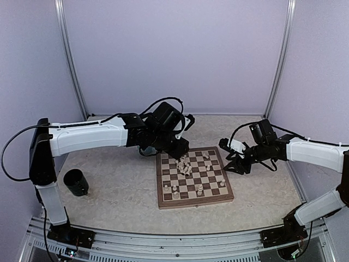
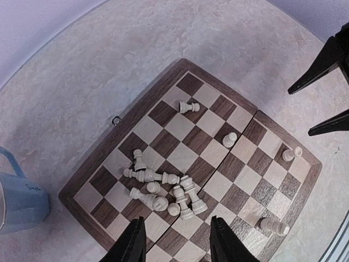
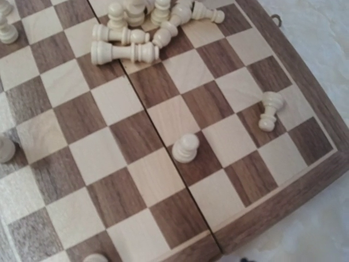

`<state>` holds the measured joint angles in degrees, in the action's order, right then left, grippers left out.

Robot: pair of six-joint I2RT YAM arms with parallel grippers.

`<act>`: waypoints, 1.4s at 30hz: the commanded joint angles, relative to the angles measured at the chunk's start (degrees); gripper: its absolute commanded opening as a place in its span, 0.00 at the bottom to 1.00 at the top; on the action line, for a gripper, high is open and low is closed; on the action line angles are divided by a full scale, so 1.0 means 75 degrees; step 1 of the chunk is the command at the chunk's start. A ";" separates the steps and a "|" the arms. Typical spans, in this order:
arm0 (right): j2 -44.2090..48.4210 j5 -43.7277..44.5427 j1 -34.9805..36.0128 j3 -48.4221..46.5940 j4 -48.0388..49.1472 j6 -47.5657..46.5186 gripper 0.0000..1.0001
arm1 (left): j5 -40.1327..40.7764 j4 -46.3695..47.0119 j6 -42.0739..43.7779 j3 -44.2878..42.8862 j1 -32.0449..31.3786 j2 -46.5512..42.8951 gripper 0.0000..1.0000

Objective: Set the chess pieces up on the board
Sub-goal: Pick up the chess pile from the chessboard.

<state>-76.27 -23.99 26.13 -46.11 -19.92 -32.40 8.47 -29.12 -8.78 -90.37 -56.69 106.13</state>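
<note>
cream chess pieces (image 2: 155, 176) heaped on the board (image 2: 180, 128), left claw (image 2: 177, 222) parted above.

Cream chess pieces (image 2: 155, 176), brown-and-cream checkered board (image 2: 182, 126), black cup (image 1: 76, 182), mottled beige table (image 1: 120, 185)

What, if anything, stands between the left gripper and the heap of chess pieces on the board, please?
Nothing visible does. The left gripper hangs open over the board, and only bare squares lie between it and the heap of chess pieces.
</note>
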 commanded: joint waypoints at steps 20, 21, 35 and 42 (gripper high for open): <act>-0.0020 0.0384 0.0102 0.0077 0.0012 -0.0225 0.50 | -0.0454 -0.0749 -0.0406 -0.1143 0.0482 0.2135 0.38; -0.0025 0.0381 0.0112 0.0077 0.0016 -0.0235 0.50 | -0.0460 -0.0775 -0.0401 -0.1156 0.0483 0.2149 0.38; -0.0097 0.0473 0.0172 0.0088 0.0008 -0.0261 0.50 | -0.0534 -0.0781 -0.0263 -0.1035 0.0503 0.2232 0.31; -0.0098 0.0516 0.0179 0.0089 0.0008 -0.0262 0.49 | -0.0550 -0.0665 -0.0155 -0.1024 0.0514 0.2335 0.29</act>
<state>-76.31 -20.47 26.94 -46.11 -19.90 -33.87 4.89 -35.14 -10.94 -97.12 -53.25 122.34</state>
